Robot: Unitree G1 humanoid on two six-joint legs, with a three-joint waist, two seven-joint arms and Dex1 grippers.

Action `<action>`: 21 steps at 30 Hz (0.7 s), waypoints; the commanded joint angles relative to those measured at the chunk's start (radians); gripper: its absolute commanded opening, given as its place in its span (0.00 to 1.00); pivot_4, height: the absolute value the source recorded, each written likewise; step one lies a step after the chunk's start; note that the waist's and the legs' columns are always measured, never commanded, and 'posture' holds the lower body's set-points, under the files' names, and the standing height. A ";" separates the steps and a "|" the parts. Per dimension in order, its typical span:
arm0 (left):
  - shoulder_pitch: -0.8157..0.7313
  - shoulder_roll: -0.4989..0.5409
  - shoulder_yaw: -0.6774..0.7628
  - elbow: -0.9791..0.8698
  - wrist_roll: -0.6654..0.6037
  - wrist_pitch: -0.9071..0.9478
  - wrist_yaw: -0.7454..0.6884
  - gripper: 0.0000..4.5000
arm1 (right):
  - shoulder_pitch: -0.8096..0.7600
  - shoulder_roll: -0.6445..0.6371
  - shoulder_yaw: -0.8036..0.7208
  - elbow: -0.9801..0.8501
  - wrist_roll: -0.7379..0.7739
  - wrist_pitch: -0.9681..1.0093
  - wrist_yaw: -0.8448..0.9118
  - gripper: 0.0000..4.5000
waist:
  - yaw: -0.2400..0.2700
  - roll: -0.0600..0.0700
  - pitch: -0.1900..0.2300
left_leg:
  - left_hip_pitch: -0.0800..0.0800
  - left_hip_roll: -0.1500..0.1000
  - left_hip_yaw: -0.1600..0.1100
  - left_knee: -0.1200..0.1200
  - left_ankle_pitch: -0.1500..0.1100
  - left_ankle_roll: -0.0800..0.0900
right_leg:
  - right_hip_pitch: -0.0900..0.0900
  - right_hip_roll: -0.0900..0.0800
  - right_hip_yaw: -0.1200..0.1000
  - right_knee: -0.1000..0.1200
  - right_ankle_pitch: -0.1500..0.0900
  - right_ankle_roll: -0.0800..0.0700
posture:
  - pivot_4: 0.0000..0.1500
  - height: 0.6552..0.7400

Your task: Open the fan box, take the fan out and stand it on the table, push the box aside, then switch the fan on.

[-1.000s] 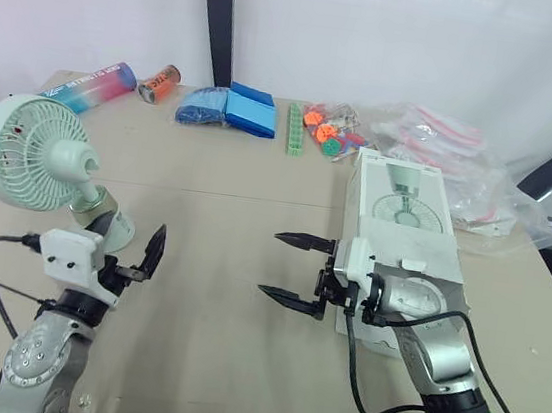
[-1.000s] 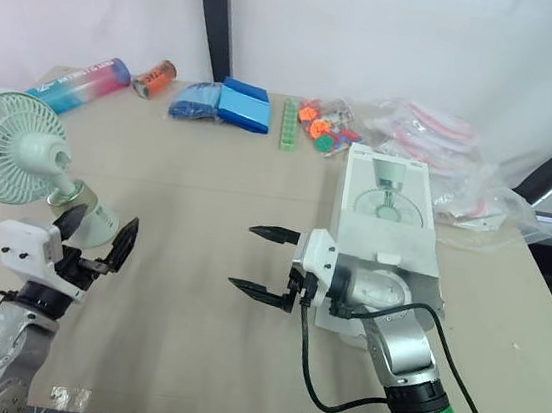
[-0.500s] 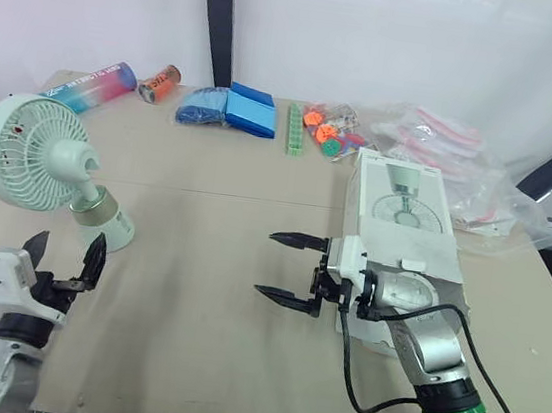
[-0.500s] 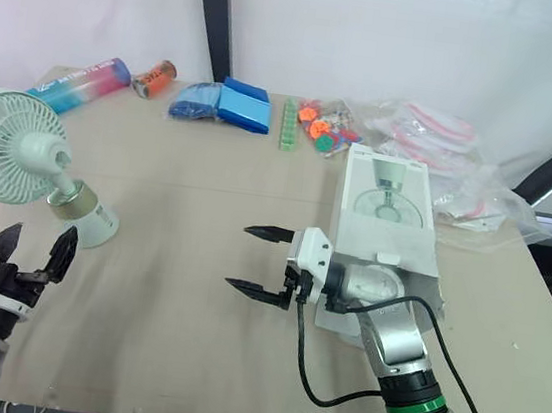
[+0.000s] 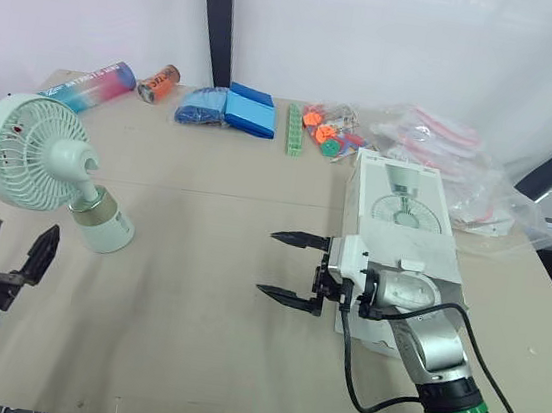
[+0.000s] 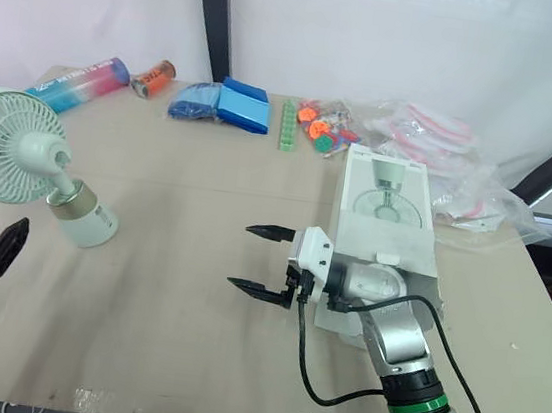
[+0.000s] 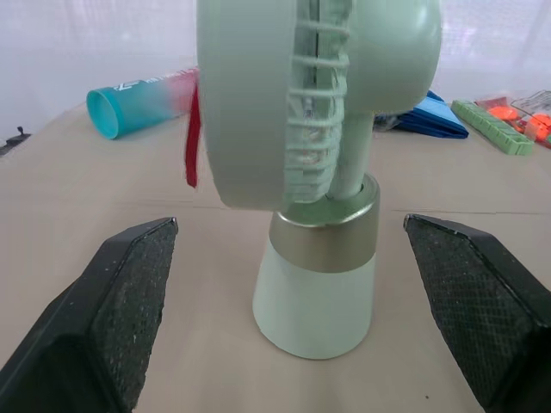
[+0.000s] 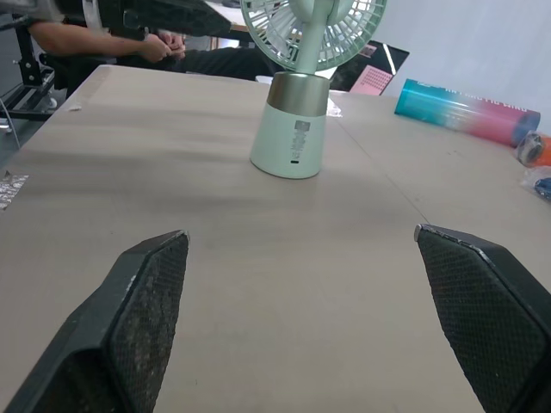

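Left claw (image 5: 20, 236): spread wide, holding nothing, low at the table's (image 5: 215, 209) 7 o'clock corner. Fan (image 5: 33, 152) stands near it at about 1 o'clock, not touching. In the left wrist view the fan's base sits ahead of and between my two fingers (image 7: 129, 292), a gap on both sides.

Right claw (image 5: 269, 262): also spread, empty, tips pointing to 9 o'clock over bare table. The fan is well apart from it at about 10 o'clock. The box (image 5: 406, 217) lies flat just behind this claw at 3 o'clock, against my right forearm, lid side up.

Progress, my read: the fan is out and upright on its base, head tilted, on the 9 o'clock side of the table, so opening, taking out and standing look done. The box sits on the 3 o'clock side, well apart from the fan; I'd count it pushed aside. Switching on is what's left. I can't tell if the blades are turning, and I can't make out a button in any view.

The left claw is the closer one for the switch. Risk: the base is narrow and the head heavy, so a hard poke could tip it.

Clutter along the 12 o'clock edge (bottle (image 5: 92, 82), plastic bags (image 5: 454, 153)) is out of the way.
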 commanded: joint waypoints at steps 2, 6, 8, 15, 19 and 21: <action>0.001 0.062 0.065 -0.003 -0.062 0.046 -0.022 1.00 | 0.000 -0.008 -0.014 -0.014 0.000 -0.020 0.006 0.96 | 0.000 0.000 0.000 | 0.000 0.000 0.000 0.000 0.000 0.000 | 0.000 0.000 0.000 0.000 0.000 0.000 | 1.00 1.00; -0.009 0.115 0.079 0.015 -0.066 0.082 -0.033 1.00 | -0.003 -0.008 -0.015 -0.008 -0.004 -0.023 0.008 0.96 | 0.000 0.000 0.000 | 0.000 0.000 0.000 0.000 0.000 0.000 | 0.000 0.000 -0.001 0.000 0.000 0.000 | 1.00 1.00; -0.027 0.146 0.079 0.024 -0.069 0.103 -0.038 1.00 | -0.006 -0.008 -0.015 -0.003 -0.006 -0.027 0.009 0.96 | 0.000 0.000 0.000 | 0.000 0.000 0.000 0.000 0.000 0.000 | 0.000 0.000 -0.001 0.000 0.000 -0.001 | 1.00 1.00; -0.100 0.212 0.079 0.079 -0.076 0.144 -0.071 1.00 | -0.007 -0.002 -0.013 -0.001 -0.013 -0.034 0.000 0.96 | 0.000 -0.001 0.000 | 0.000 0.000 0.000 0.000 0.000 0.000 | 0.000 -0.001 -0.001 0.000 0.000 -0.001 | 1.00 1.00; -0.140 0.239 0.071 0.108 -0.088 0.169 -0.099 1.00 | -0.004 0.002 -0.011 -0.003 -0.018 -0.039 -0.007 0.96 | 0.000 -0.001 0.000 | 0.000 0.001 0.000 0.000 0.000 -0.001 | -0.001 -0.001 -0.001 0.000 0.001 -0.002 | 1.00 1.00; -0.163 0.251 0.072 0.127 -0.092 0.182 -0.112 1.00 | -0.001 0.004 -0.011 -0.004 -0.022 -0.043 -0.010 0.96 | 0.000 -0.001 0.000 | 0.000 0.000 0.000 0.000 0.000 -0.001 | -0.001 -0.001 -0.001 0.000 0.001 -0.002 | 1.00 1.00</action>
